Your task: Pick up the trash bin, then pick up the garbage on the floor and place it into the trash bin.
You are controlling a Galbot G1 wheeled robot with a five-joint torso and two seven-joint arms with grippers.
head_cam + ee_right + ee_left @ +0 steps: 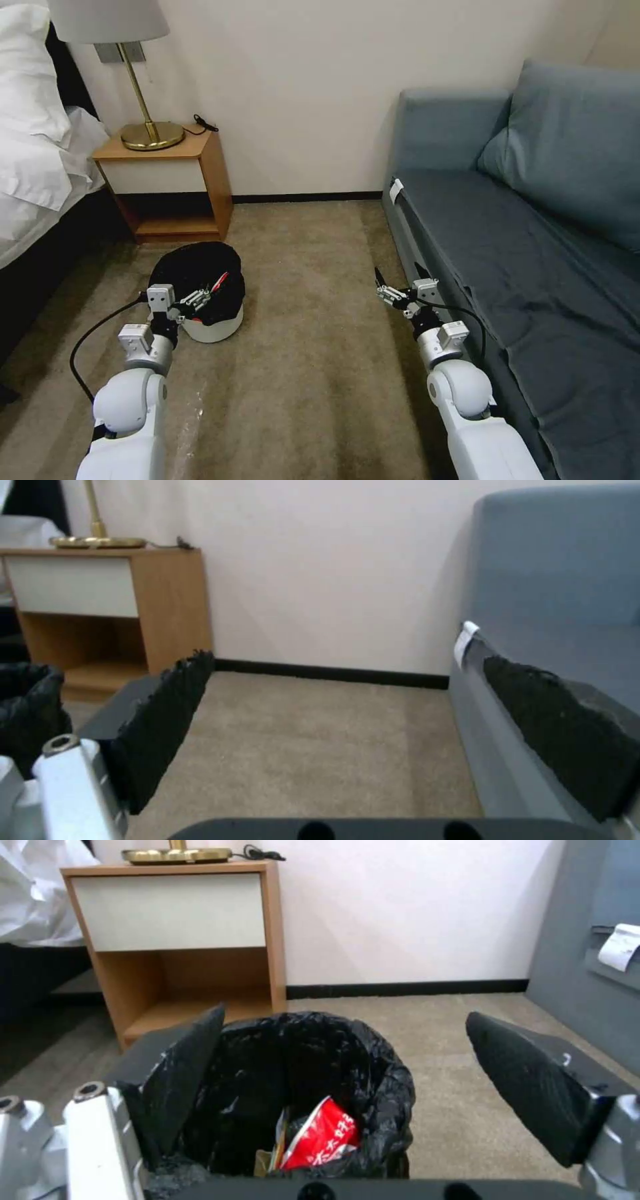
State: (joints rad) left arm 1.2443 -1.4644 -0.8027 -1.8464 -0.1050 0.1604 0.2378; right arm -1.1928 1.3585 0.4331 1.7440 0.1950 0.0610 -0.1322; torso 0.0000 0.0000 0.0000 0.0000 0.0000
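Observation:
The trash bin (215, 325) is white with a crinkly black bag (373, 1075) over its rim, and it stands on the carpet in front of the nightstand. Garbage lies inside it: a red snack packet (321, 1136) with a strip of brown paper beside it. The packet's red edge (220, 279) also shows from above. My left gripper (200, 297) is open at the bin's near rim. One finger (190, 1065) is at the bag's edge and the other finger (527, 1075) is over bare carpet. My right gripper (389, 291) hangs open beside the sofa's front edge, holding nothing.
A wooden nightstand (175, 175) with a brass lamp (151, 132) stands against the wall behind the bin. A bed with white linen (37, 160) is on the left and a grey-blue sofa (533, 253) on the right. Open carpet (313, 313) lies between my arms.

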